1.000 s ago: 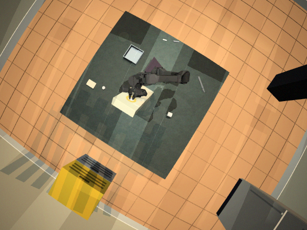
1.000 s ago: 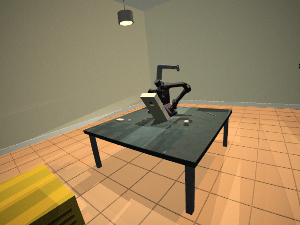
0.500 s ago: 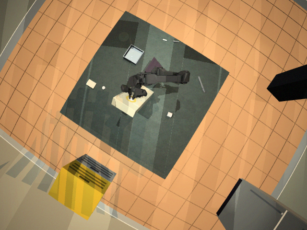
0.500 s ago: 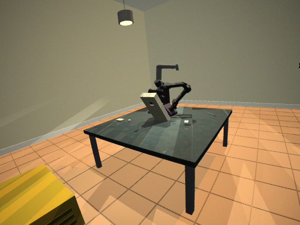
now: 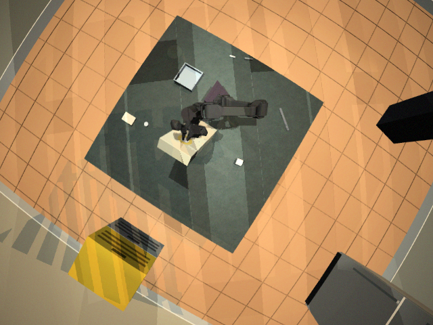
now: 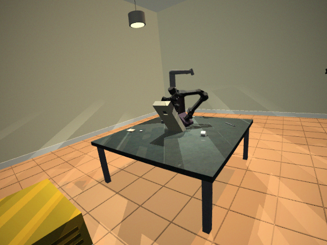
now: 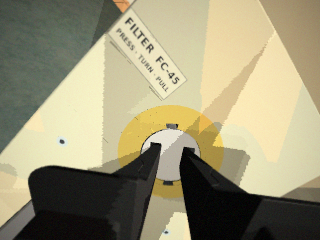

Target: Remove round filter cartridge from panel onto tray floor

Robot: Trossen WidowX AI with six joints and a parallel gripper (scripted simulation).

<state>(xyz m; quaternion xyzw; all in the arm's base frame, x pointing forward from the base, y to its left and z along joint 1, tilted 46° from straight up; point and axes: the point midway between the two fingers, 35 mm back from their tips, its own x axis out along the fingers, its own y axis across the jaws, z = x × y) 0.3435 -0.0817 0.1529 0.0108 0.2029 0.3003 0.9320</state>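
Cartridge [image 7: 170,157] face half behind hand [image 7: 171,147].

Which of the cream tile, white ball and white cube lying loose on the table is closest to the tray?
The white ball, left of the service panel; the flat cream tile and white cube lie farther from the tray.
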